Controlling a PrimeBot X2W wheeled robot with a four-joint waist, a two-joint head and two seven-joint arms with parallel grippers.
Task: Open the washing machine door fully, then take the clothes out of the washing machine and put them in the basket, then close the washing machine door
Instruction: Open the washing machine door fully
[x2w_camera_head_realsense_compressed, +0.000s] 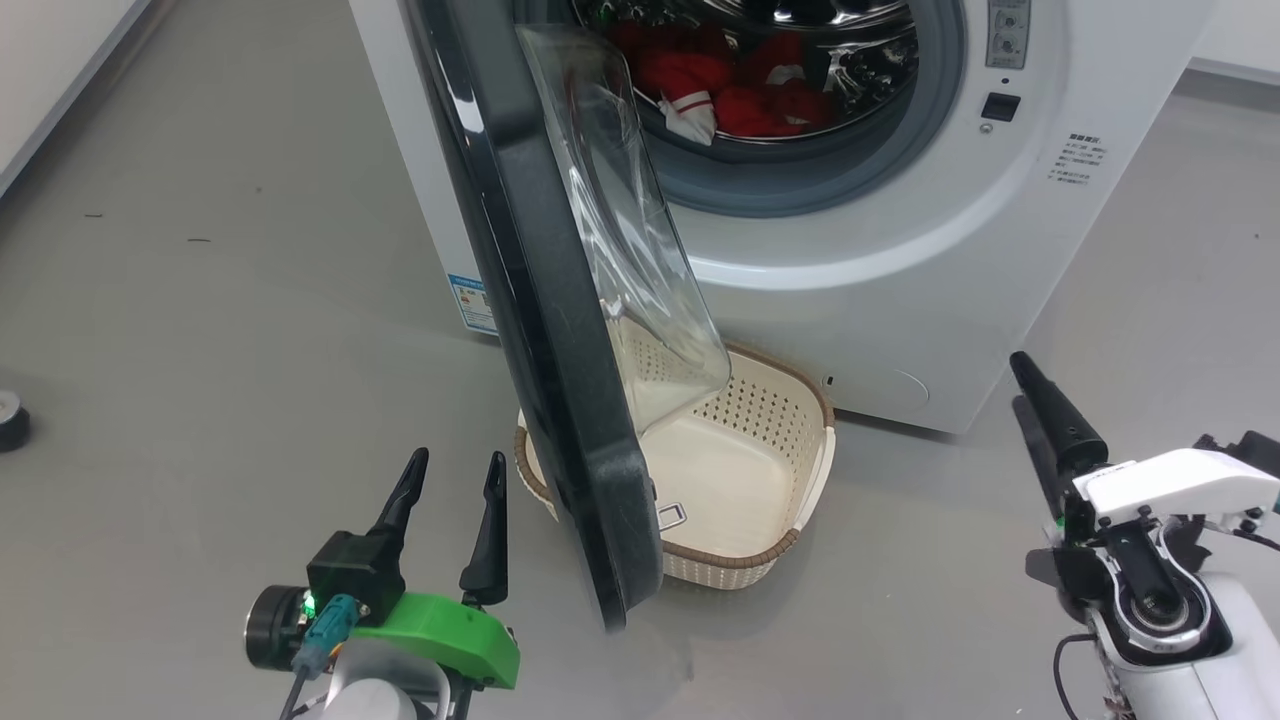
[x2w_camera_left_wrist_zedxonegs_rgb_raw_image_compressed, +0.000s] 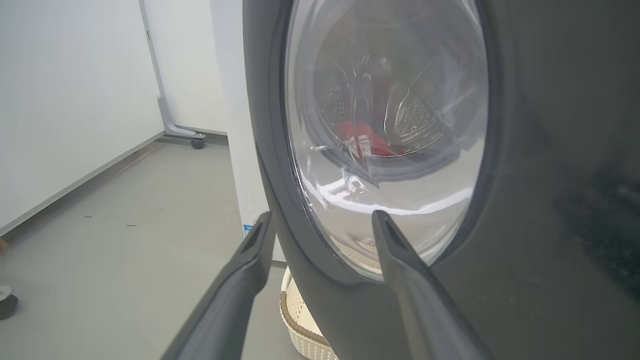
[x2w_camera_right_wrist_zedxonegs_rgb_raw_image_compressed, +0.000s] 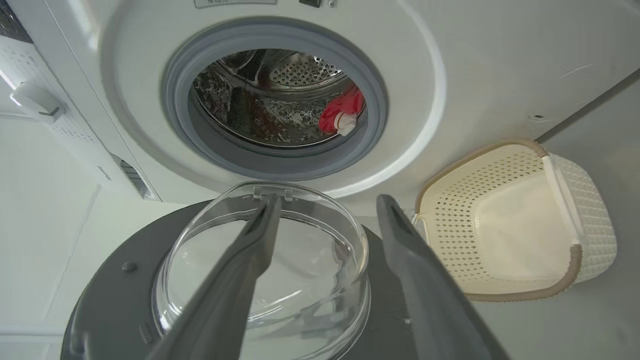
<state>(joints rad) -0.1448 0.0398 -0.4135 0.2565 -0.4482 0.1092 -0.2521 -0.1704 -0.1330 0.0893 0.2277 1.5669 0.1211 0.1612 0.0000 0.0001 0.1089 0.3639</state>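
my left hand (x2w_camera_head_realsense_compressed: 458, 458) open, empty, just beside washing machine door (x2w_camera_head_realsense_compressed: 560, 380) | my right hand (x2w_camera_right_wrist_zedxonegs_rgb_raw_image_compressed: 328, 202) open, fingers spread, empty | door swung out over basket (x2w_camera_head_realsense_compressed: 800, 390) on floor | red clothes (x2w_camera_head_realsense_compressed: 700, 85) inside washing machine (x2w_camera_head_realsense_compressed: 900, 280) drum

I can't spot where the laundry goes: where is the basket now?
In the head view the basket sits on the floor in front of the washing machine, its left side hidden behind the open door.

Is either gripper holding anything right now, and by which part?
Nothing is held: the left gripper and right gripper are open, neither touching the door.
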